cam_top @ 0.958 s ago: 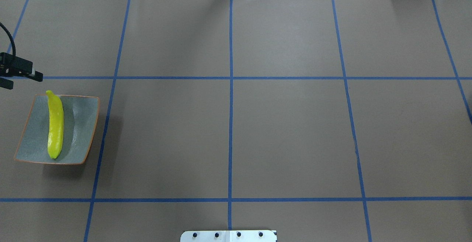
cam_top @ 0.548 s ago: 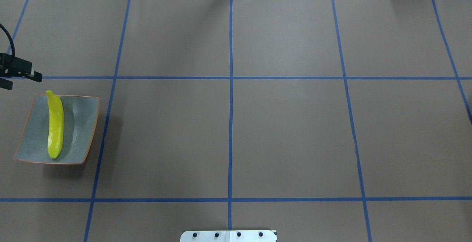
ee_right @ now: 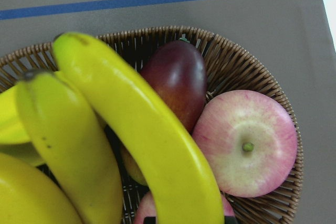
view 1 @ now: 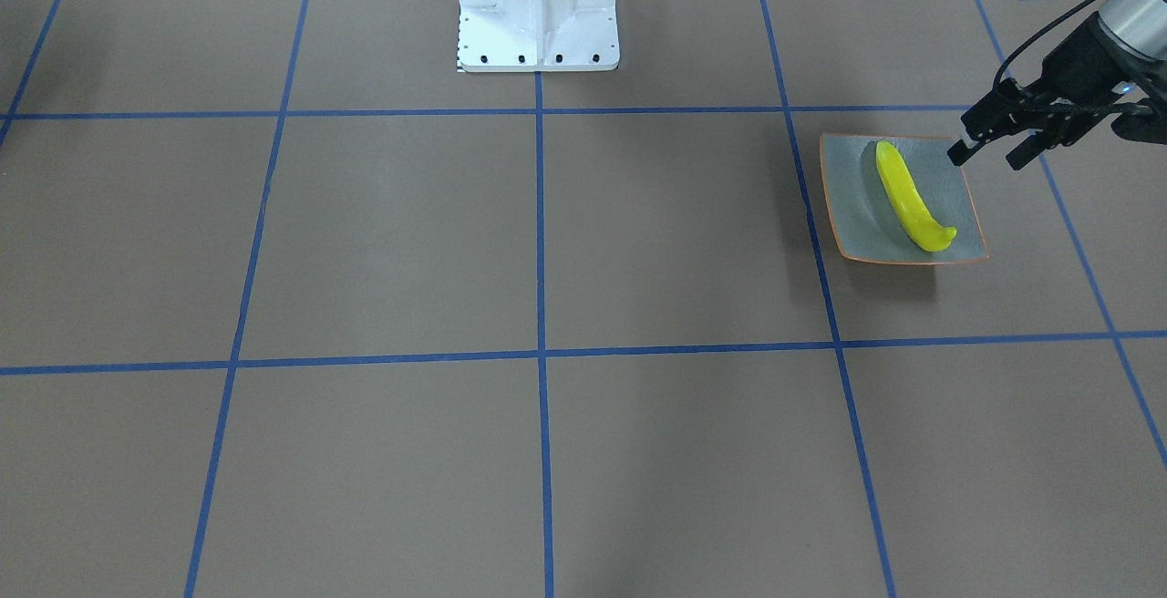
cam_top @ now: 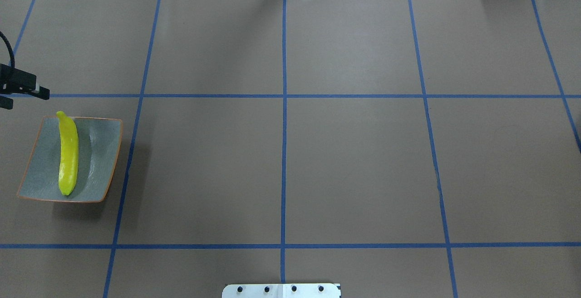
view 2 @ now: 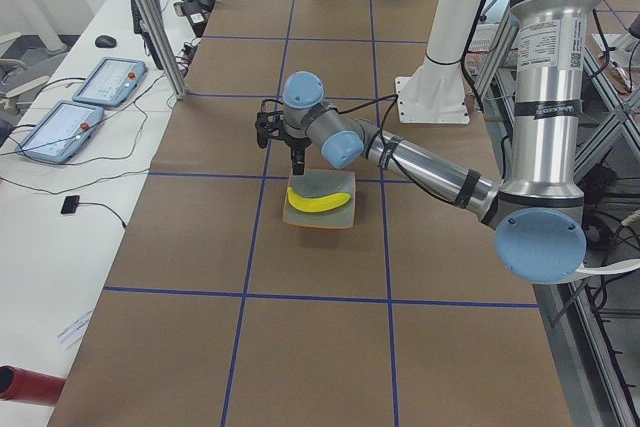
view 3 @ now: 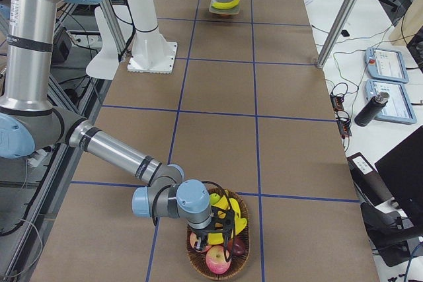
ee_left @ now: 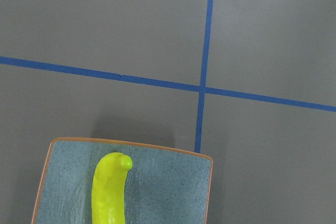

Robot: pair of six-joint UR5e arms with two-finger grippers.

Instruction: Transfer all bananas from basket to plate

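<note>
A brown paper-covered tabletop [cam_top: 354, 161] gridded with blue tape lines [cam_top: 284, 152] lies bare around the white pedestal [view 1: 538, 5]. Nothing stands between the square grey-green plate [view 1: 852, 215], with its thin orange rim and speckled surface, and the left end effector [view 1: 987, 157]. That end effector hangs just off the plate's corner nearest the robot, its black fingers spread and holding nothing. One glossy yellow banana [view 1: 907, 201] lies lengthwise on the plate, its tip near the far rim. At the other end of the tabletop a round wicker basket [ee_right: 252, 66] holds more smooth, curved bananas [ee_right: 131, 129] crowded against a pink-streaked apple [ee_right: 247, 145] and a dark red fruit [ee_right: 178, 82]. The right end effector [view 3: 221, 232] is down among them; it is half open and closing. Since a second ago the left end effector has barely moved, while plate and banana have not shifted.
</note>
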